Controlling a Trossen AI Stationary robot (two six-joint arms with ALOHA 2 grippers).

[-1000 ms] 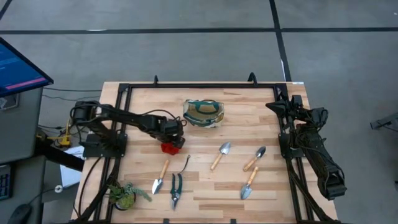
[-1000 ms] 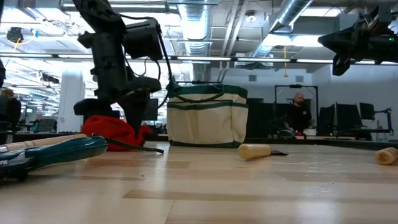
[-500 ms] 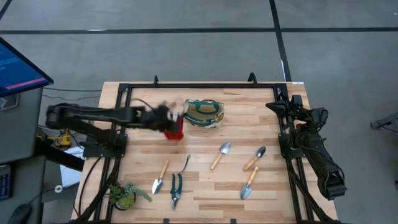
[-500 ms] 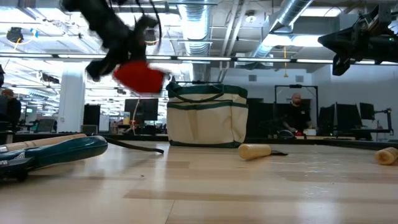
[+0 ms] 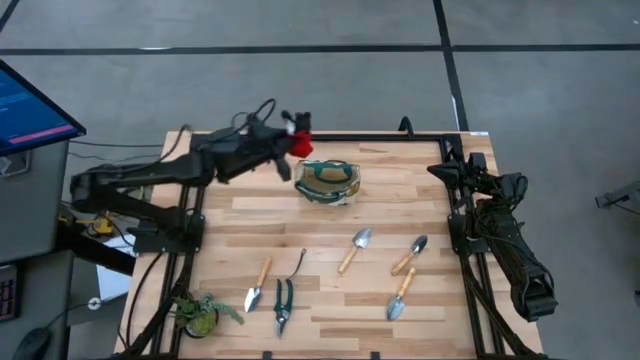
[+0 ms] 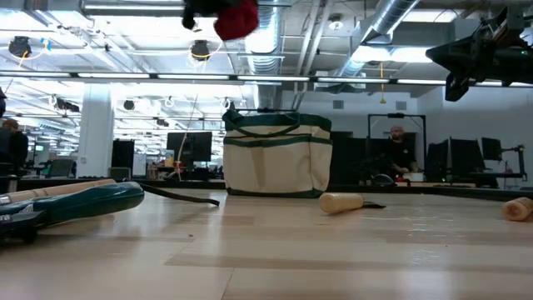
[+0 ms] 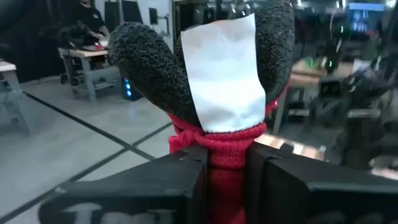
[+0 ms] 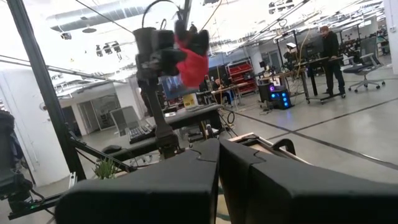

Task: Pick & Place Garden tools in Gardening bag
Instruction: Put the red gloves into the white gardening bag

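Carry phase. The red piece (image 5: 299, 143), a knitted glove, is held clamped in the left gripper (image 5: 290, 143), raised high; the gardening bag (image 5: 328, 182) lies below and just ahead. Release should be delayed until the mouth is directly beneath. The right gripper (image 8: 217, 163), closed and empty, is parked aside.

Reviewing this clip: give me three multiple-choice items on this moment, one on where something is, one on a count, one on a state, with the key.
1. Where is the red piece?
A. On the table
B. Held up near the table's far edge, beside the bag
C. Inside the bag

2. How many trowels lie on the table?
A. Two
B. Four
C. Six

3. The left hand is:
A. Open, empty
B. Shut on the red piece
C. Out of view

Key: B, it hangs high above the bag in the low view; B, four wooden-handled trowels show from above; B, the left wrist view shows the fingers clamping it.
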